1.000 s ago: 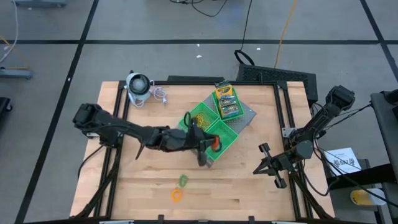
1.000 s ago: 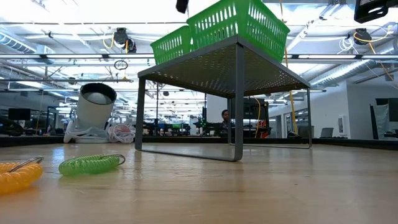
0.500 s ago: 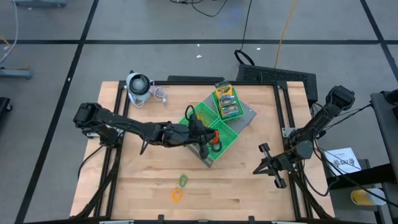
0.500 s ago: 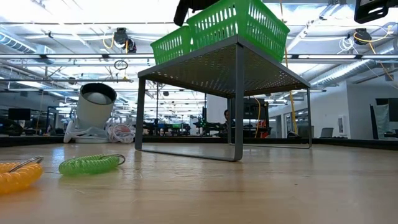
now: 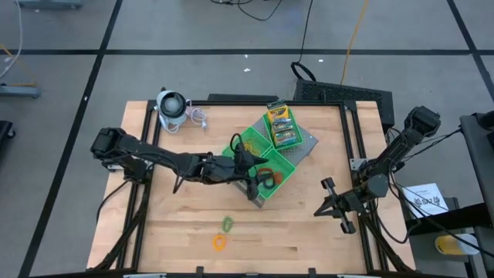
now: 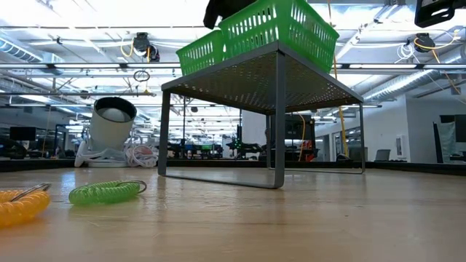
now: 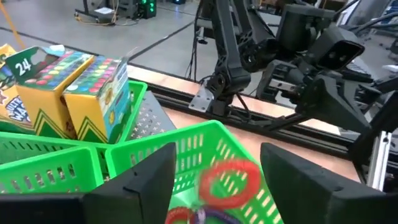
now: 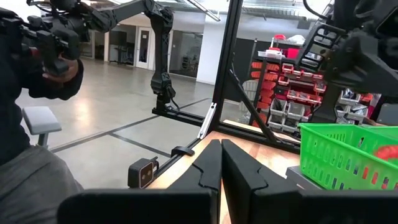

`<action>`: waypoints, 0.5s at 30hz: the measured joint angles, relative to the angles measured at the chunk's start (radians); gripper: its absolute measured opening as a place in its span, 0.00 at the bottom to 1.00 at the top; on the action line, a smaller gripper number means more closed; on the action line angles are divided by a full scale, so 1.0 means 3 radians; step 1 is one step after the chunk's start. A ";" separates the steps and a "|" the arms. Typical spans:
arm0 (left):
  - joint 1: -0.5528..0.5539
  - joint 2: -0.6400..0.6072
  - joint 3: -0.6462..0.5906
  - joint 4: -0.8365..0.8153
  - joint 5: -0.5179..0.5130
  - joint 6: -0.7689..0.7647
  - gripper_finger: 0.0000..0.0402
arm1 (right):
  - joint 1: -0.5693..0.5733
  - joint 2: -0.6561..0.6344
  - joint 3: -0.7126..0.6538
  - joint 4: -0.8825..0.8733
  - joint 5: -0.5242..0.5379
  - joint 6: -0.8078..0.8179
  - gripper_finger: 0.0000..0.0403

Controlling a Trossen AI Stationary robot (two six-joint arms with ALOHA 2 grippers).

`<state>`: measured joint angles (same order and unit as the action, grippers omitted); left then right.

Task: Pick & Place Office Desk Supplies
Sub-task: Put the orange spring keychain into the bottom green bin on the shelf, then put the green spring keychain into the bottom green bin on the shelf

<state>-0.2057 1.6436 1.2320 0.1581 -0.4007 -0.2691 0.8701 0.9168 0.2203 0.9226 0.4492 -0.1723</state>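
My left gripper hangs open over the nearest of three green trays, one finger on either side of a red ring that is inside that tray and blurred. Purple and red rings lie lower in the same tray. Printed card boxes stand in the far tray. Tan rubber bands lie in the middle tray. A green ring and an orange ring lie on the table. My right gripper waits shut at the right edge.
The trays sit on a raised grey perforated stand. A grey-white round gadget stands at the far left corner. A person shows beyond the table in the right wrist view. Bare wood lies along the near side.
My left gripper has moved a little toward the far edge, over the nearest tray, and has opened. It has let go of the red ring, which is now inside that tray.
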 joint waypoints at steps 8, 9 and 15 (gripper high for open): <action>-0.0019 -0.0039 -0.0001 -0.0169 0.0123 0.0016 0.64 | -0.0001 0.0000 0.0000 0.0000 -0.0001 0.0007 0.00; -0.0037 -0.0088 -0.0003 -0.0196 0.0226 0.0031 0.64 | -0.0001 0.0000 0.0000 0.0000 -0.0001 0.0008 0.00; -0.0368 -0.0573 0.0003 -0.0576 0.0486 0.0206 0.64 | 0.0001 0.0000 0.0000 -0.0005 -0.0001 0.0008 0.00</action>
<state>-0.3162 1.4717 1.2327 -0.0146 -0.2549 -0.2074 0.8703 0.9168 0.2203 0.9211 0.4488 -0.1699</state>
